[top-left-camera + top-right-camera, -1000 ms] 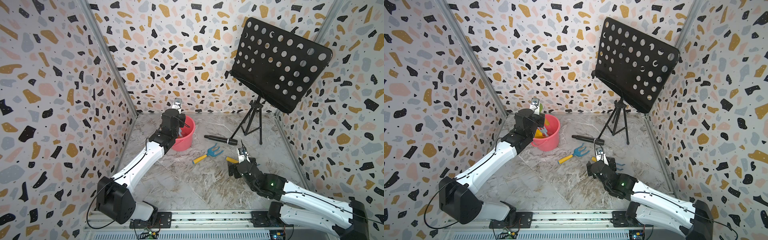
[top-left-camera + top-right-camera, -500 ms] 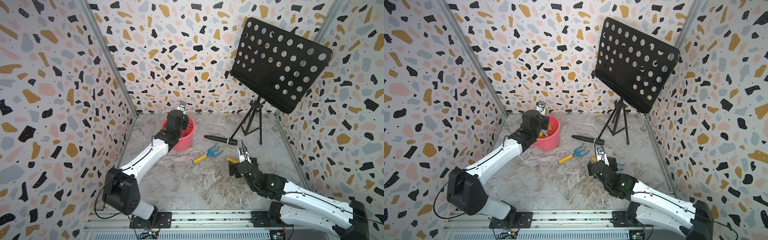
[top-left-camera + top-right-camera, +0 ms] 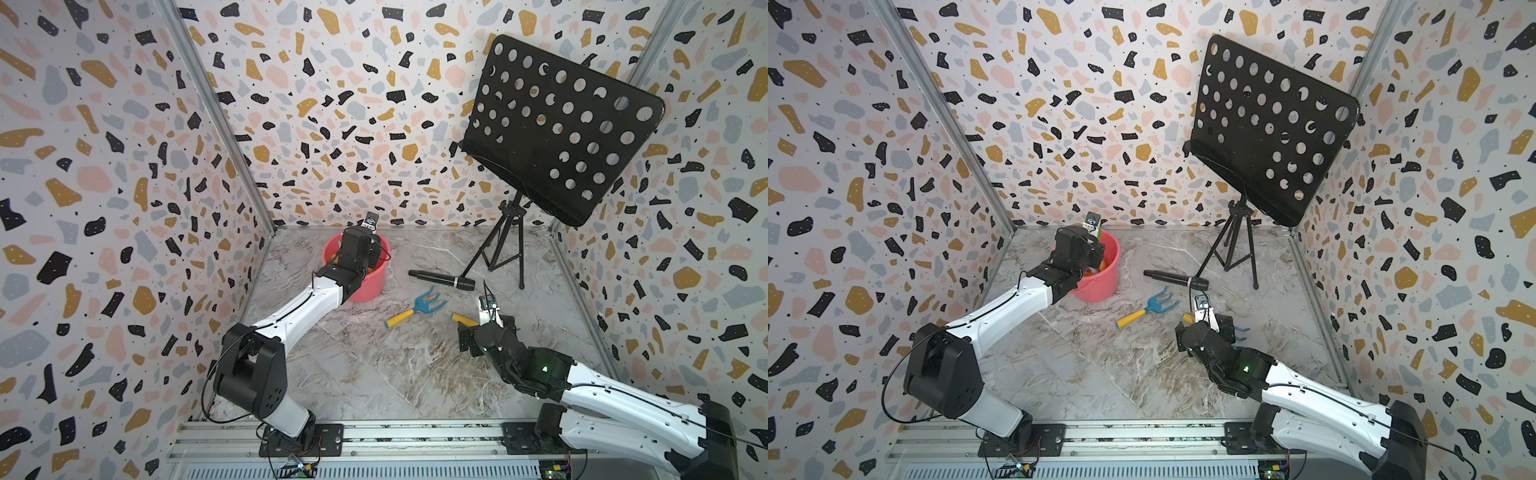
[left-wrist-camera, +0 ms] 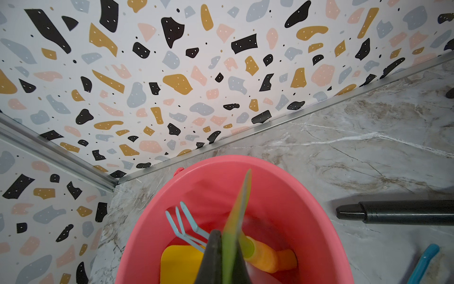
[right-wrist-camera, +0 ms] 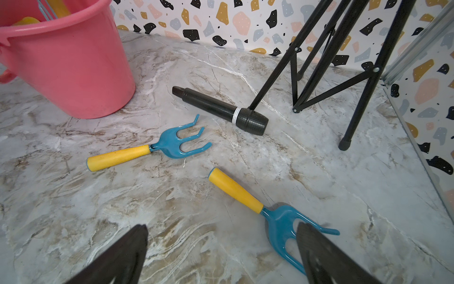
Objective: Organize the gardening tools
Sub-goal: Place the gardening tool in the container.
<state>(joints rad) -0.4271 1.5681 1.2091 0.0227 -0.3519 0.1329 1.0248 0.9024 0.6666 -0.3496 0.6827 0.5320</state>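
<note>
Pink bucket (image 4: pixel 282 186) is the drop point, rake (image 4: pixel 183 221) and yellow shovel (image 4: pixel 179 263) already inside; left gripper (image 4: pixel 222 260) jaws pinch the green trowel (image 4: pixel 239 209) over it, presumably to release. Right gripper (image 5: pixel 222 248) jaws spread over one blue fork (image 5: pixel 280 221) on the bench (image 5: pixel 196 73); other fork (image 5: pixel 147 152) nearby.

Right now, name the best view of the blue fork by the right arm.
Right wrist: blue fork, handle to tines, before the open right end effector. In both top views the arm hides most of it. Left wrist misses it.
</note>
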